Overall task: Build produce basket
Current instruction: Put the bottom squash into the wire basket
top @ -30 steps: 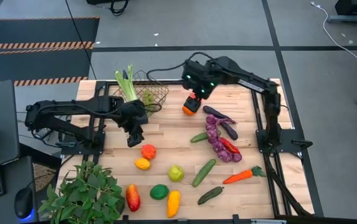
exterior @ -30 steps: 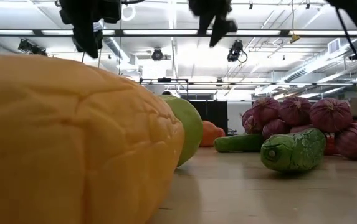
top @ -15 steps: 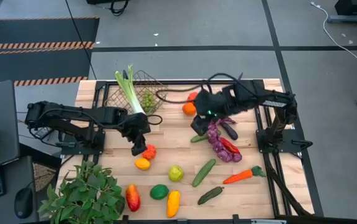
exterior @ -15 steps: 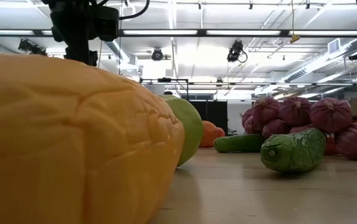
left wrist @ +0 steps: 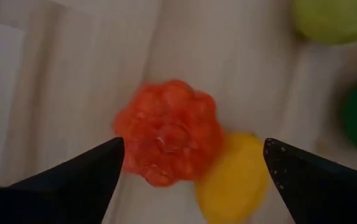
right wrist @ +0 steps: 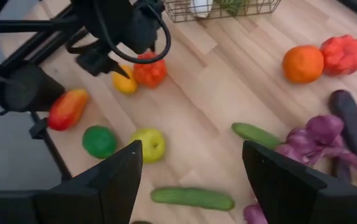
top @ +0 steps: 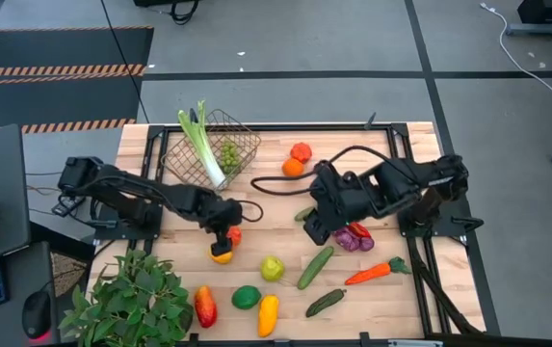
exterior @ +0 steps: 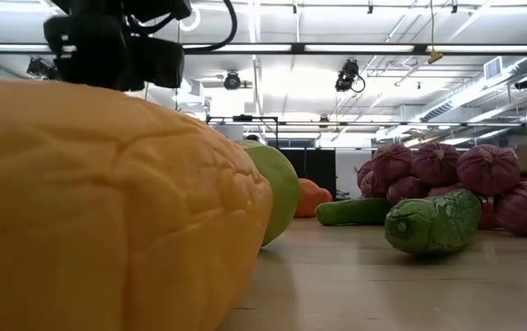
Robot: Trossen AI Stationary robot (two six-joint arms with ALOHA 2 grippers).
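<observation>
High view: wood table [top: 276, 226] w/ both arms reaching in over the middle. Leafy plant [top: 131, 299] sits at the near left corner, off the produce. Basket [top: 210, 146] stands at the far left part of the table, holding celery [top: 201, 145] that sticks out over its rim, plus green grapes [top: 228, 154].

Left gripper [top: 223, 234] is low over a bumpy red piece [top: 232, 234] w/ a yellow piece [top: 221, 254] touching it on the near side. Left wrist view: fingers wide apart, one each side of the red piece [left wrist: 169, 132], not touching it; yellow piece [left wrist: 233, 180] pressed against it.

Right gripper [top: 315, 226] hangs mid-table, just beside the purple onions [top: 351, 236]. Right wrist view: fingers spread wide, nothing between them; below lie a cucumber [right wrist: 192, 198] and a lime-green fruit [right wrist: 149, 144].

Rest of produce is loose on the table: orange [top: 293, 168] and a second red piece [top: 301, 151] touching, right of the basket; long cucumber [top: 315, 267] and a shorter dark one [top: 325, 303] near the front; carrot [top: 375, 272] toward the right edge; green round piece [top: 246, 297], yellow-orange piece [top: 268, 314], red-orange piece [top: 204, 306] along the front. Eggplants: beside the purple onions, hidden by the right arm in the high view.
</observation>
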